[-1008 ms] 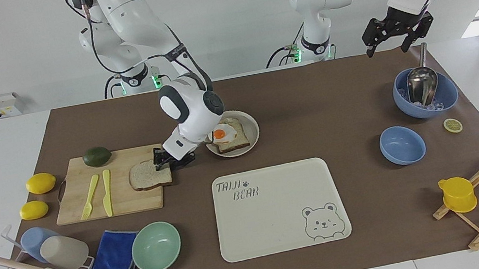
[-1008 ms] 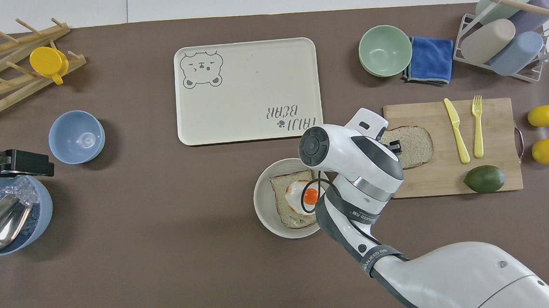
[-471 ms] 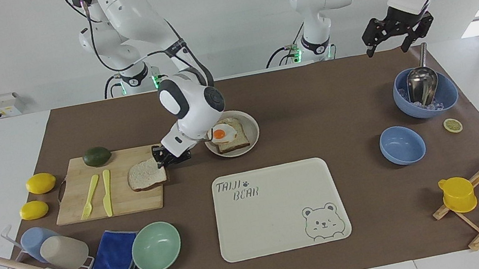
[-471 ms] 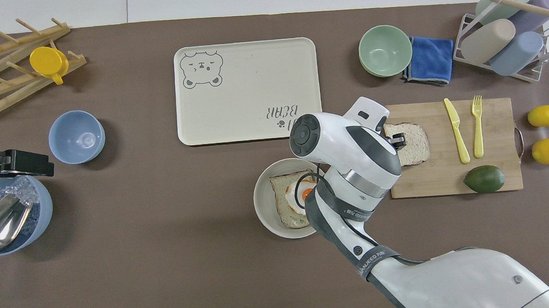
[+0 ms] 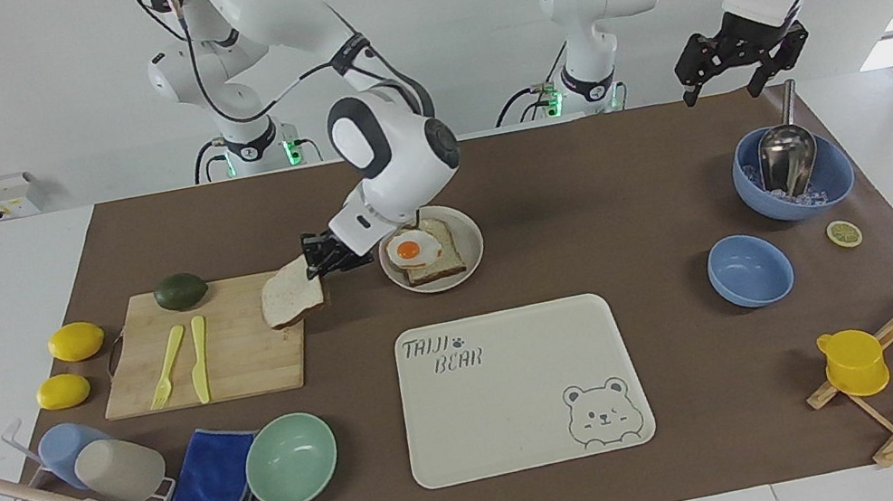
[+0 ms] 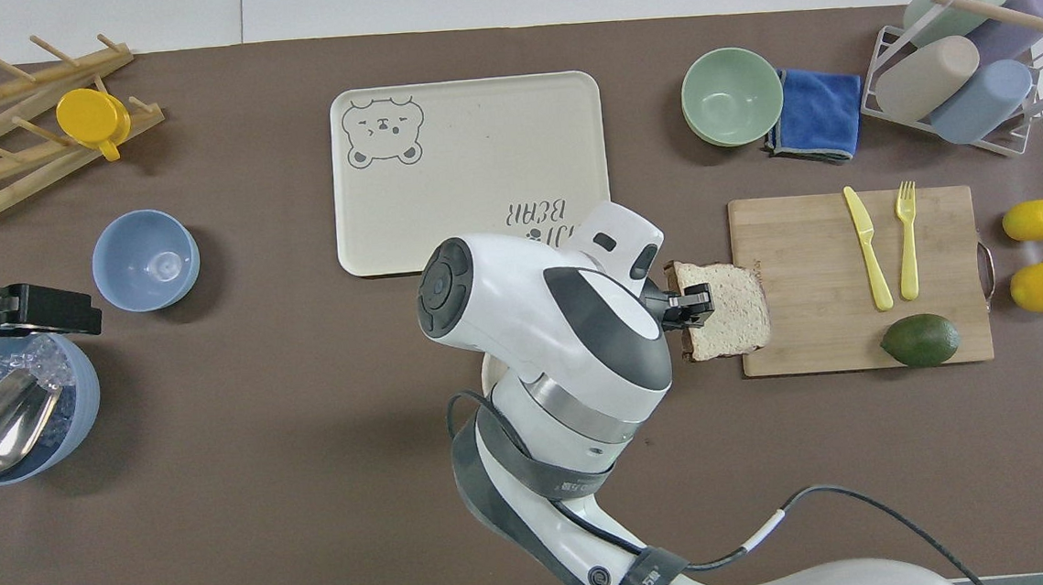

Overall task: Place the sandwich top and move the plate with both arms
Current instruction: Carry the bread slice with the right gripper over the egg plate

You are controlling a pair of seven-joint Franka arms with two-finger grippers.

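The right end effector (image 5: 318, 266) is pinched onto one edge of the sandwich top (image 5: 293, 303), so the slice hangs tilted in the air over the plate-side end of the cutting board (image 5: 183, 370), clear of the wood. Grabbing it by the crust edge makes sense to me, since that leaves the flat face free to drop onto the egg. The plate (image 5: 474, 262) sits right beside the cutting board, toward the left arm's end of the counter, with the egg slice (image 5: 421, 253) on it, so I'd guess it's just a short carry sideways and then a release. The yellow knife (image 5: 200, 356) and fork (image 5: 167, 366) lie on the board, well out of the way, and a green avocado (image 5: 181, 291) sits on its corner nearer the robots. The left end effector (image 5: 739, 59) is waiting up over the blue ice bowl (image 5: 833, 175) at its own end, fingers spread and nothing in them; probably parked until the plate needs both arms. The cream tray (image 5: 522, 421), farther from the robots than the plate, reads "TAIJI BEAR" with a paw print and a bear face. The right arm's cable sleeve has printed lettering too, but I can't make it out.
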